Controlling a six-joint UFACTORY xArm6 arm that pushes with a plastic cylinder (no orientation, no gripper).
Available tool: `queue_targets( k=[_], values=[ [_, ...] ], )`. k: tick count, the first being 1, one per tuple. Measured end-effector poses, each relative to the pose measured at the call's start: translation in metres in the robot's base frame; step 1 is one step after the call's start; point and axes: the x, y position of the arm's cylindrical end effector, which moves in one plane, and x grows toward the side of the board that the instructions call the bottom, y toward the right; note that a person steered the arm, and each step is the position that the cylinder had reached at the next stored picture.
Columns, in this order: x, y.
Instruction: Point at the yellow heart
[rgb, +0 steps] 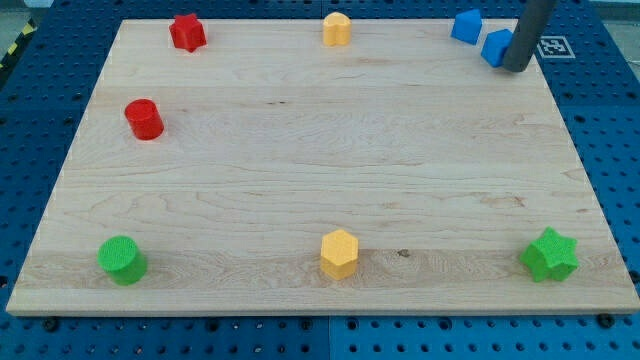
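A yellow block (337, 28) that looks heart-shaped sits at the middle of the board's top edge. A second yellow block (339, 253), a hexagonal prism, sits near the middle of the bottom edge. My tip (517, 68) is at the top right of the board, touching or just right of a blue block (497, 47). The tip is far to the right of the top yellow block.
Another blue block (466, 25) lies just left of the first. A red star (187, 32) is at the top left, a red cylinder (144, 119) below it. A green cylinder (122, 260) is at the bottom left, a green star (550, 255) at the bottom right. The wooden board (320, 150) lies on a blue pegboard table.
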Motion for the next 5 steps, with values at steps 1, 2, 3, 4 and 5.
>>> queue_targets(
  k=[1,2,3,4,5],
  values=[
    [0.009,-0.028],
    [0.028,-0.114],
    [0.029,-0.19],
    [0.018,-0.255],
    [-0.017,-0.284]
  ],
)
